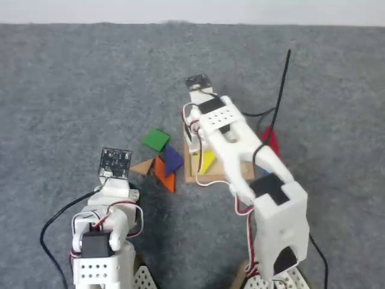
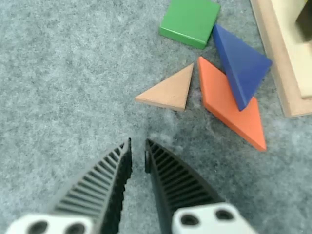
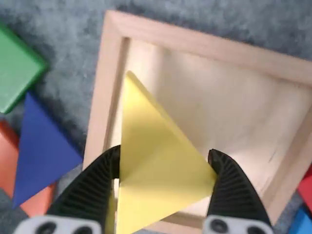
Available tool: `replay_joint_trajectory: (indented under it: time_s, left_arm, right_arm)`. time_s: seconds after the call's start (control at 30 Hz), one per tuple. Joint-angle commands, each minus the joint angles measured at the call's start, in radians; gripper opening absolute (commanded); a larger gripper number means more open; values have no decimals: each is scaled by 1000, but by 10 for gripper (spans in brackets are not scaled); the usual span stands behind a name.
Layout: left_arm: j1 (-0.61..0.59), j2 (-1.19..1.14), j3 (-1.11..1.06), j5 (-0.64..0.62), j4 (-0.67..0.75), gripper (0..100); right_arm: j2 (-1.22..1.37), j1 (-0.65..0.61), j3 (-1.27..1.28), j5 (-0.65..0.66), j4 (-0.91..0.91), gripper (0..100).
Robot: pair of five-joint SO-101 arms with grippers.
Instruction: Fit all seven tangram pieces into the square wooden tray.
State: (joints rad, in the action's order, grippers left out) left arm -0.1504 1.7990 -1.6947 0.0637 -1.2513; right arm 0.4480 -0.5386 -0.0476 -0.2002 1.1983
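Note:
My right gripper (image 3: 163,161) is shut on a yellow triangle (image 3: 156,180), which hangs tilted over the near-left part of the square wooden tray (image 3: 105,87). From above, the yellow triangle (image 1: 207,161) shows under that arm, inside the tray (image 1: 246,171). Left of the tray on the carpet lie a green square (image 2: 190,20), a blue triangle (image 2: 241,66) resting partly on an orange piece (image 2: 226,105), and a tan triangle (image 2: 169,91). My left gripper (image 2: 138,145) is slightly open with nothing in it and stands over bare carpet short of the tan triangle.
A red piece (image 1: 271,141) lies by the tray's right side, and a light blue piece (image 3: 302,224) sits near it. Grey carpet (image 1: 72,90) covers the whole table. Black cables trail from both arms.

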Motion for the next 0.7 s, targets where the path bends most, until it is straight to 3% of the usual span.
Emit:
replay_joint_trajectory:
  time_s: [0.0,0.17,0.37,0.67]
  left_arm:
    - [-8,9,12,6,-5,47]
    - [-8,9,12,6,-5,47]
    - [-8,9,12,6,-5,47]
    - [-8,9,12,6,-5,47]
  right_arm:
    - [-4,-39,-68,-18,-27,129]
    - [4,-91,-64,11,-61,142]
    - [4,-105,-64,38,-73,251]
    - [-8,-102,-64,68,-119,258]
